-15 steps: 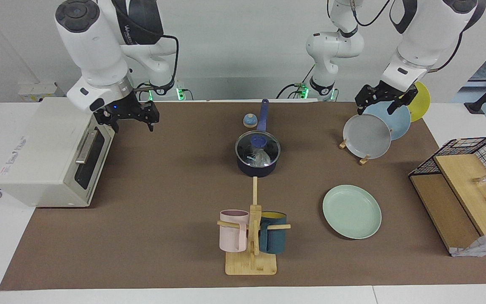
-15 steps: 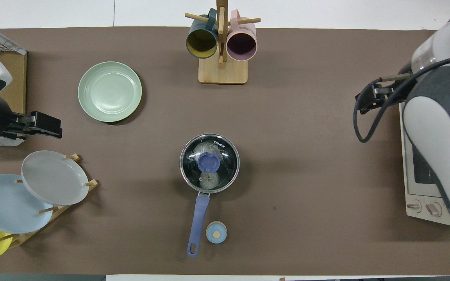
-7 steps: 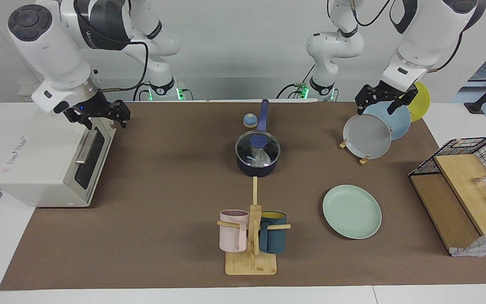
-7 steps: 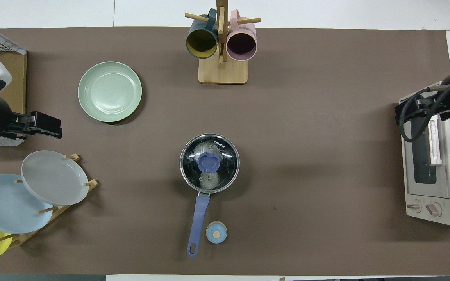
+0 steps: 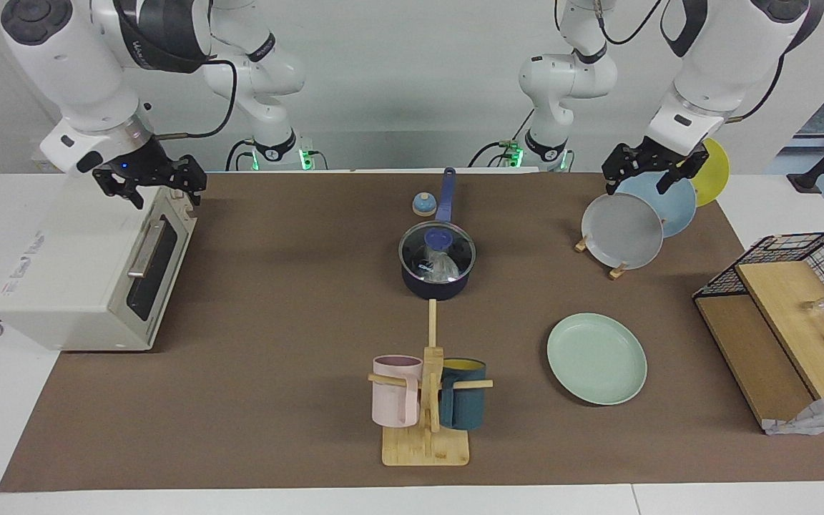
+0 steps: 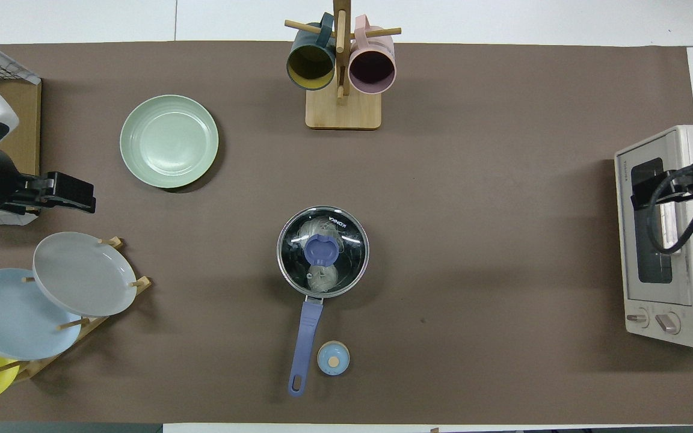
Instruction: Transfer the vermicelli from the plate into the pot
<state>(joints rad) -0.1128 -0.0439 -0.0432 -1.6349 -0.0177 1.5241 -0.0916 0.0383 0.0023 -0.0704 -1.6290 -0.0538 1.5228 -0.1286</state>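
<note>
The dark navy pot (image 5: 437, 285) (image 6: 322, 252) stands mid-table with its long blue handle toward the robots. A glass lid (image 5: 455, 252) with a blue knob is on it. The whitish vermicelli (image 5: 443, 267) (image 6: 312, 229) lies inside the pot and shows through the lid. The mint-green plate (image 5: 596, 358) (image 6: 169, 141) lies bare, farther from the robots, toward the left arm's end. My left gripper (image 5: 635, 187) (image 6: 85, 201) is open and empty over the plate rack. My right gripper (image 5: 165, 197) (image 6: 644, 192) is open and empty over the toaster oven.
A toaster oven (image 5: 90, 265) (image 6: 665, 240) stands at the right arm's end. A mug tree (image 5: 426, 400) (image 6: 341, 66) holds a pink and a teal mug. A rack (image 5: 589, 242) (image 6: 82, 273) holds grey, light blue and yellow plates. A small blue knob (image 5: 423, 205) lies beside the pot handle. A wire basket (image 5: 791, 307) stands at the left arm's end.
My right arm has swung away from the mat toward its end of the table and now hangs over the toaster oven. The left arm, pot and plate have not moved.
</note>
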